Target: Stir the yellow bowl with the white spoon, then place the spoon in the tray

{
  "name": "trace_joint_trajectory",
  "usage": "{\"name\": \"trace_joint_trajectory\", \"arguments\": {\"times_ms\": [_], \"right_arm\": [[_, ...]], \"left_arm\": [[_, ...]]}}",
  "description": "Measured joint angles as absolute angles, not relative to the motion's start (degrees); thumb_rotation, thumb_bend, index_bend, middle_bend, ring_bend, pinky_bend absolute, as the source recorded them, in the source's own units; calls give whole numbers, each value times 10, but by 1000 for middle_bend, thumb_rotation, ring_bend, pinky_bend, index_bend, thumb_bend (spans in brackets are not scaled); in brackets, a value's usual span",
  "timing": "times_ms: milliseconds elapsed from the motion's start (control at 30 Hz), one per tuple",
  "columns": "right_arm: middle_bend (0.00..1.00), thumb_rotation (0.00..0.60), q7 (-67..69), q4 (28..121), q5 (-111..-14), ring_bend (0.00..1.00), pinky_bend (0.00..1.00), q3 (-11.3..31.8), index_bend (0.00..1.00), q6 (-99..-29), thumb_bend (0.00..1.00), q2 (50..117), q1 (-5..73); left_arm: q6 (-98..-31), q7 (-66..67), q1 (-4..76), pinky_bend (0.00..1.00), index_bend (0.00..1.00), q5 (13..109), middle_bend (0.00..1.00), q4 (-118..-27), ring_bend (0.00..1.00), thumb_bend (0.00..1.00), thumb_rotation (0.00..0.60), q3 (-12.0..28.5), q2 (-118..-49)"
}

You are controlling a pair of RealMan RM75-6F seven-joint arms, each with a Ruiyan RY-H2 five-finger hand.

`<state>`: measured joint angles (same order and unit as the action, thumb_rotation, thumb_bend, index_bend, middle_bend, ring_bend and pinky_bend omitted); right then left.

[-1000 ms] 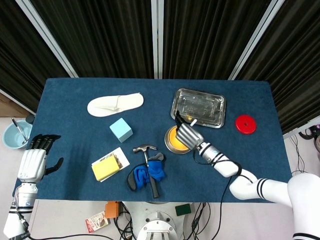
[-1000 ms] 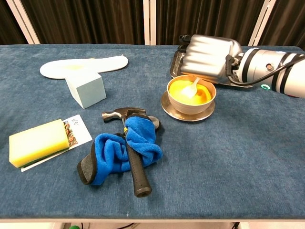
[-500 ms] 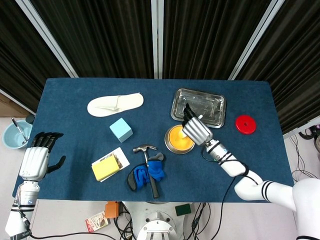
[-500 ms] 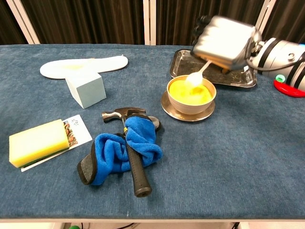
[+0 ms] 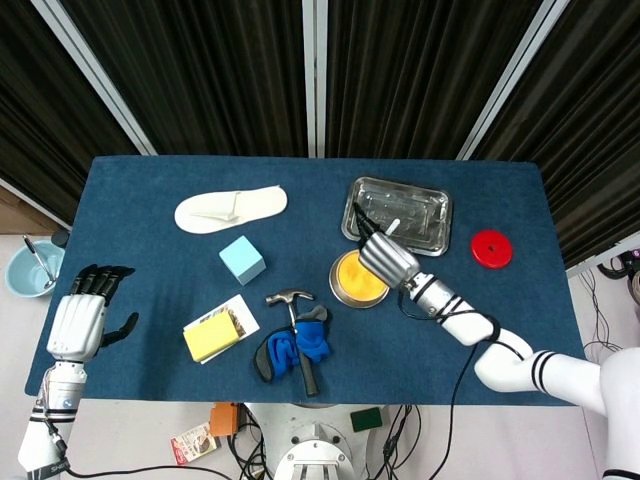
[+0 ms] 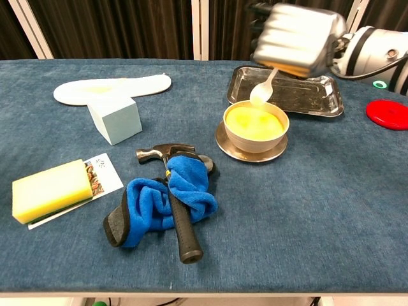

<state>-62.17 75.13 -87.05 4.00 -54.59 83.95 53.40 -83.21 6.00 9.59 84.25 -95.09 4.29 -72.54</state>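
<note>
My right hand (image 6: pixel 298 38) (image 5: pixel 382 257) holds the white spoon (image 6: pixel 263 89) by its handle. The spoon's bowl hangs in the air just above the far rim of the yellow bowl (image 6: pixel 255 125) (image 5: pixel 355 279), clear of its contents. The yellow bowl sits on a metal saucer. Behind it lies the metal tray (image 6: pixel 310 101) (image 5: pixel 420 207), with nothing in it. In the head view the spoon (image 5: pixel 391 227) shows over the tray's near left corner. My left hand (image 5: pixel 82 318) hangs open over the table near its left edge, away from all of this.
A hammer (image 6: pixel 178 210) lies on a blue cloth (image 6: pixel 152 203) at the front. A yellow sponge (image 6: pixel 49 189), a light blue cube (image 6: pixel 115 118) and a white slipper (image 6: pixel 112 87) are on the left. A red disc (image 6: pixel 387 113) lies right of the tray.
My right hand has lifted the spoon out of the yellow bowl and raised it toward the tray. The left hand has shifted slightly.
</note>
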Motion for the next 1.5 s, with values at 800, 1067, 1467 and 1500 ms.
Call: {"name": "trace_joint_trajectory", "arguments": {"times_ms": [800,1067,1467,1500], "right_arm": [[425,600,-817,742,-877,196,0,24,723,-425,505,841,601],[425,600,-833,732,-875,196,0,19,725,-429,506,866,597],[435,600,-795,731,-870,208,0,24,736,-477,506,894,573],[435,600,-787,732,-869,208,0,25,737,-485,505,895,569]], "left_arm": [[-853,41,77,118,215,839,210,-928,150,261,600,38,-735],[-852,33,75,118,215,838,211,-920,151,261,600,38,-739],[-851,28,72,118,215,838,211,-916,151,261,600,37,-738],[-851,28,73,118,215,838,211,-916,151,261,600,37,-737]]}}
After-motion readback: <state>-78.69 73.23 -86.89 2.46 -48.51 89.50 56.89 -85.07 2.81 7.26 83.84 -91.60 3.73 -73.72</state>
